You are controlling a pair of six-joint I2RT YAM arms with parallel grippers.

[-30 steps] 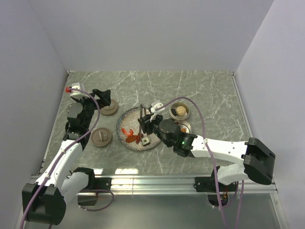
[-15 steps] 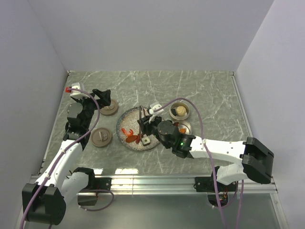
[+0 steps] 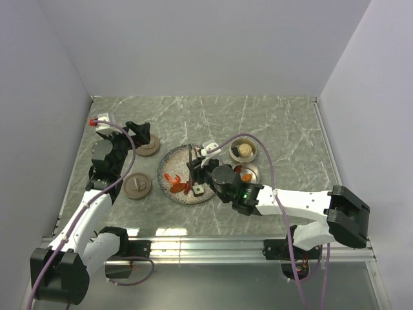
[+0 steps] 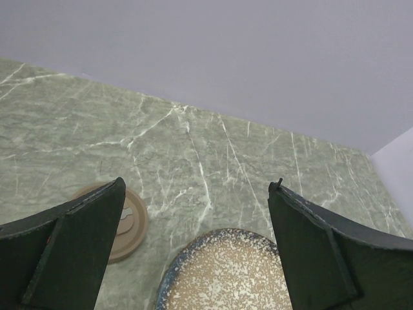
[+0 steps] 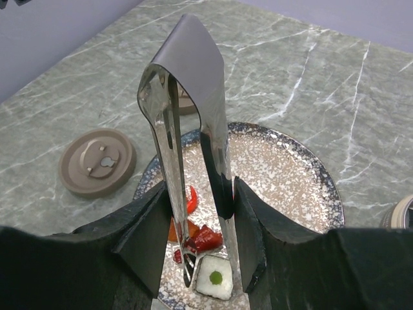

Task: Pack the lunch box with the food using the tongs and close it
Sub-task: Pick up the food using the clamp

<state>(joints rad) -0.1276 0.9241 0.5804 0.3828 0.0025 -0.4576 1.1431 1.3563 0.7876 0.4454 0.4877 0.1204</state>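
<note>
My right gripper (image 3: pixel 201 169) (image 5: pixel 199 223) is shut on the tongs (image 5: pixel 193 110), which stand upright between its fingers. The tong tips straddle a white square with a green centre (image 5: pixel 215 279) (image 3: pixel 197 190) at the near edge of the speckled plate (image 3: pixel 174 163). Red and orange bits (image 5: pixel 205 239) (image 3: pixel 175 181) lie just beside it on the plate. The lunch box shows as two round tins: the far one (image 3: pixel 244 150) holds a pale ball, the near one (image 3: pixel 249 173) orange pieces. My left gripper (image 3: pixel 137 132) (image 4: pixel 197 239) hangs open and empty, left of the plate.
Two brown round lids lie left of the plate, one far (image 3: pixel 147 145) (image 4: pixel 127 221) and one near (image 3: pixel 137 186) (image 5: pixel 97 163). White walls close the marble table on three sides. The plate's rim (image 4: pixel 193 252) sits under the left gripper's view.
My right arm has barely moved, still holding the tongs over the white square. The left arm has not moved.
</note>
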